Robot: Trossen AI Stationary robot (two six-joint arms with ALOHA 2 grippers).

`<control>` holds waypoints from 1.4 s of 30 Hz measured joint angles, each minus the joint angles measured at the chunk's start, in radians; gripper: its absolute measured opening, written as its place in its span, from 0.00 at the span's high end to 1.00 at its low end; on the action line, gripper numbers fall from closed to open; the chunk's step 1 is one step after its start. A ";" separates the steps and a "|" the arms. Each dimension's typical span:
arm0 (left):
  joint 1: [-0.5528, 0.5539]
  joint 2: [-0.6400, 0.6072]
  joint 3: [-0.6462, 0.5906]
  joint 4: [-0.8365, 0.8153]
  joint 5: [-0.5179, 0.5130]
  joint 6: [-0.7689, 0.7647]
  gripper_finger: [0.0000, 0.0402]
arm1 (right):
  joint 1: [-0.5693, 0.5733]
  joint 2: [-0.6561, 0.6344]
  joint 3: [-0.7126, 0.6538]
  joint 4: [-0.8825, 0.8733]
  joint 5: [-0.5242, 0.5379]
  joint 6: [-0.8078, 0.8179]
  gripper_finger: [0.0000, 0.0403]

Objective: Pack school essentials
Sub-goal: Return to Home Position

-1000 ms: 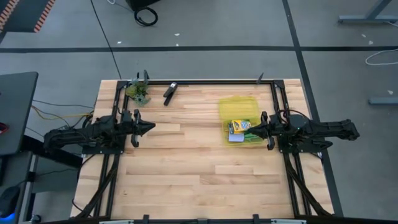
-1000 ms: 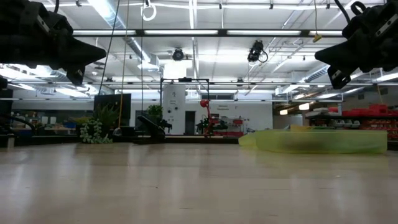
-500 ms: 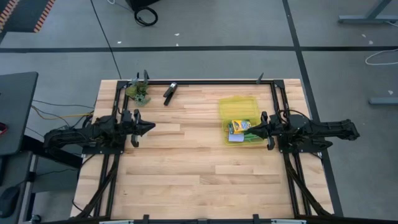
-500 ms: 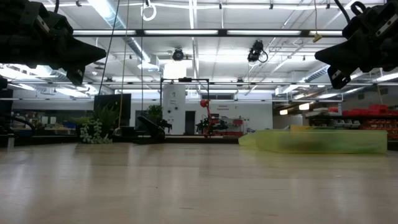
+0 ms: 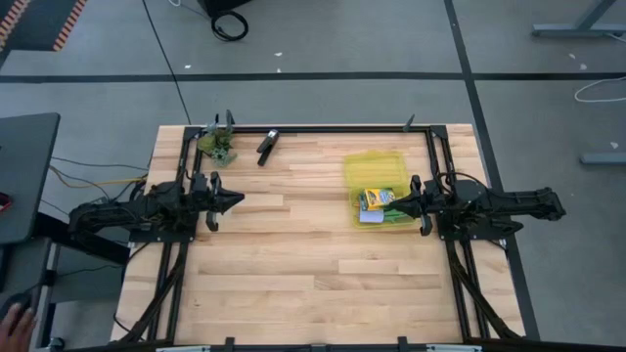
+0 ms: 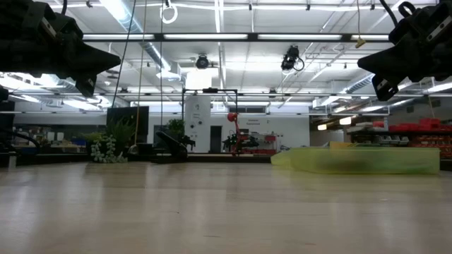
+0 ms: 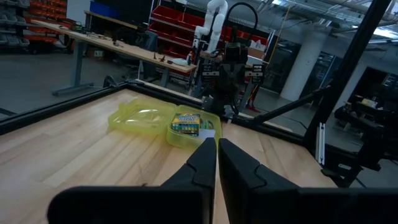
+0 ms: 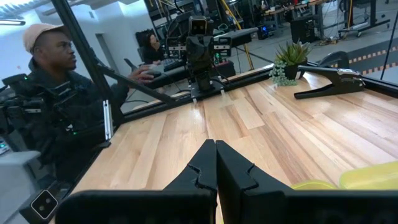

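The yellow box (image 5: 376, 167) lies open on the right half of the surface (image 5: 293, 264). Inside its tray sits the crayon box (image 5: 374, 198), with a pale blue pad (image 5: 370, 217) touching it; the rest of the contents are too small to tell. The right claw (image 5: 395, 205) hangs above the box's right edge, fingers pressed together, holding nothing. Well left of the box, the left claw (image 5: 238, 198) points toward it, raised off the surface, fingers likewise together and empty. Farther off, up and left of the box, lie a black stapler (image 5: 267, 144) and a small plant (image 5: 218, 145). Beyond the surface, a person (image 8: 56, 112) sits behind the left arm.
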 joint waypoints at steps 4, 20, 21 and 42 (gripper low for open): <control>0.000 0.000 0.000 0.000 0.000 0.000 0.93 | 0.000 0.000 0.000 0.000 0.000 0.000 0.98; 0.000 0.000 0.000 0.000 0.000 0.000 0.94 | 0.000 0.000 0.000 0.000 0.000 0.000 0.98; 0.000 0.000 0.000 0.000 0.000 0.000 0.94 | 0.000 0.000 0.000 0.000 0.000 0.000 0.98; 0.000 0.000 0.000 0.000 0.000 0.001 0.94 | 0.000 0.000 0.000 0.000 0.000 0.000 0.98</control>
